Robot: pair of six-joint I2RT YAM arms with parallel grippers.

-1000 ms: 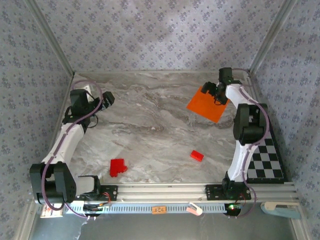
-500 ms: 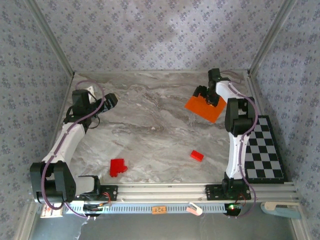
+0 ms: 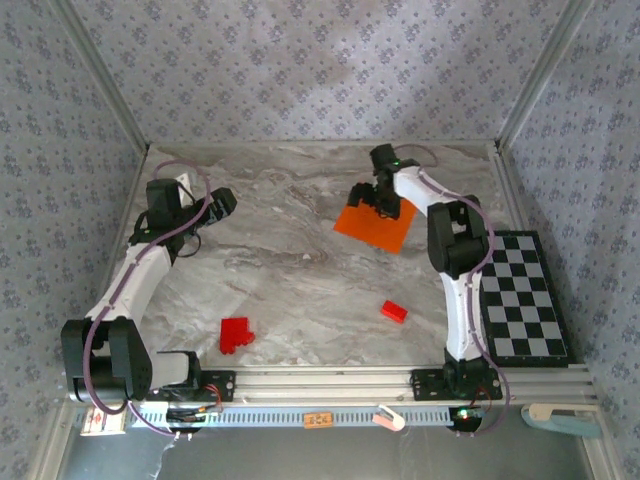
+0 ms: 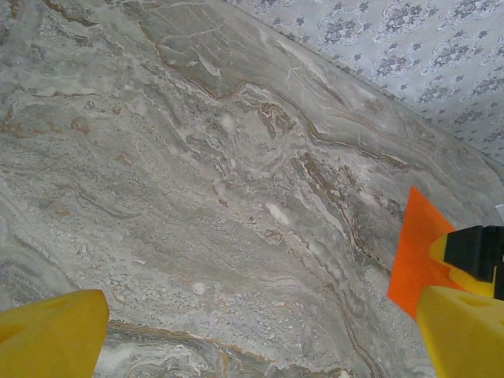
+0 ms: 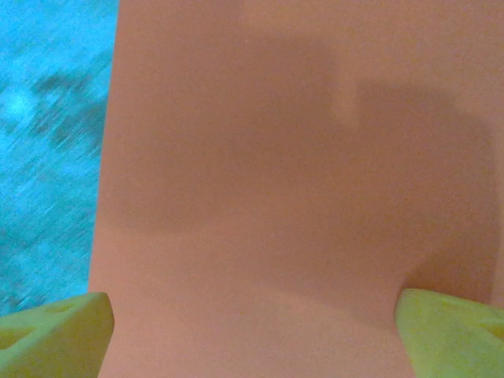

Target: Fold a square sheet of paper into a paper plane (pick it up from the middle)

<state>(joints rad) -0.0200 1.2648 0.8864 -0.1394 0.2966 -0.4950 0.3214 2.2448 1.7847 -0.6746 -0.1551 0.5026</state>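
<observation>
The square sheet of paper (image 3: 375, 226) is bright orange and lies flat on the marble table at the back, right of centre. My right gripper (image 3: 378, 198) sits over its far edge, pressed down on it. In the right wrist view the paper (image 5: 291, 197) spreads under the gripper (image 5: 252, 331), whose yellow fingertips (image 5: 55, 331) stand wide apart, open, on either side. My left gripper (image 3: 222, 201) hovers at the back left, open and holding nothing (image 4: 260, 331). A corner of the paper (image 4: 416, 244) shows at the right of the left wrist view.
A larger red block (image 3: 236, 333) lies near the front left and a small red block (image 3: 394, 312) near the front right. The chequered board (image 3: 525, 300) lies along the right edge. Patterned walls close in the table on three sides.
My right gripper has swept left along the back of the table, dragging the orange paper with it from the far right toward the centre. The left arm barely moved.
</observation>
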